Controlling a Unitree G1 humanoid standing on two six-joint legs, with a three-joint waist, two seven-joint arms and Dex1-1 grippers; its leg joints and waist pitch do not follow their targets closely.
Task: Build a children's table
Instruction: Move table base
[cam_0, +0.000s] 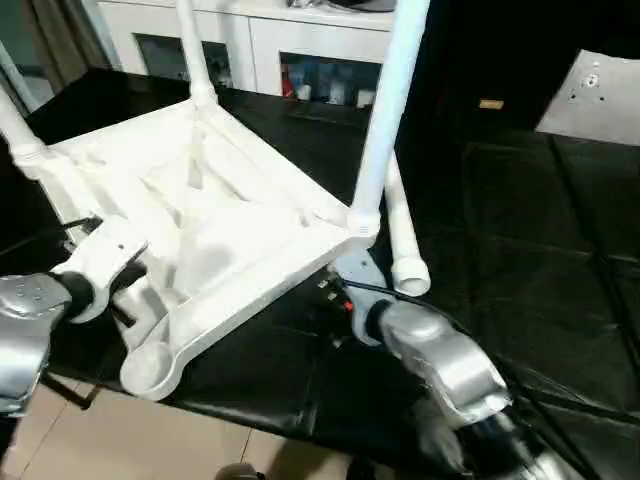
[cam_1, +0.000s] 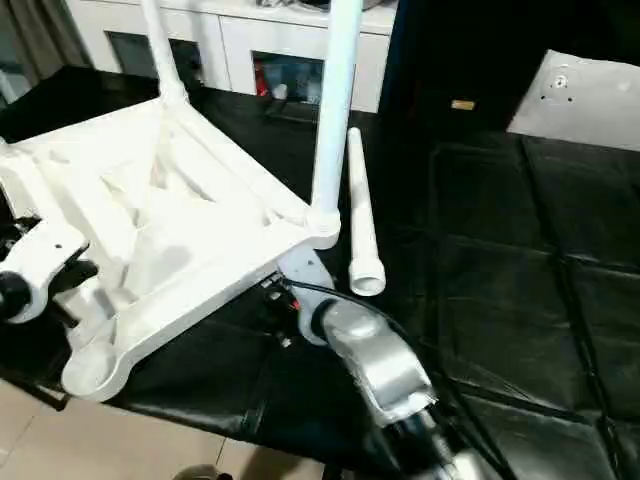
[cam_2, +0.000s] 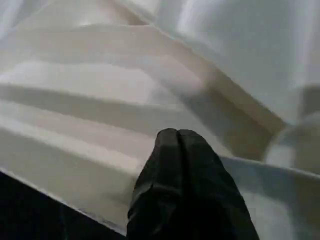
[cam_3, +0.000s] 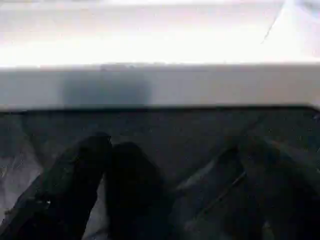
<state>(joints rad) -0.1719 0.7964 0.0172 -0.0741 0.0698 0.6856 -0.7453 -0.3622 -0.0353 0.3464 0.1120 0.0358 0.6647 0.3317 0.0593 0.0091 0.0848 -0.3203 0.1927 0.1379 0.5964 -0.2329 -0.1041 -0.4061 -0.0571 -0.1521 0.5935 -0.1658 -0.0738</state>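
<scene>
The children's table top (cam_0: 200, 200) lies upside down on the black mat, ribbed underside up. Three white legs stand screwed into its corners: one on the right (cam_0: 385, 110), one at the back (cam_0: 192, 50) and one on the left (cam_0: 15, 125). The near corner socket (cam_0: 148, 368) is empty. A loose leg (cam_1: 362, 215) lies on the mat just right of the top. My left gripper (cam_2: 177, 137) is shut, its black fingertips pressed together over the ribs near the top's left edge. My right gripper (cam_3: 175, 145) stands open on the mat, just under the top's right rim (cam_3: 160, 85).
A white cabinet (cam_0: 250, 30) with glass-fronted compartments stands behind the mat. A white panel (cam_0: 595, 95) lies at the far right. The mat's near edge drops to light floor (cam_0: 120, 440). Red and black cables (cam_0: 340, 295) run by my right wrist.
</scene>
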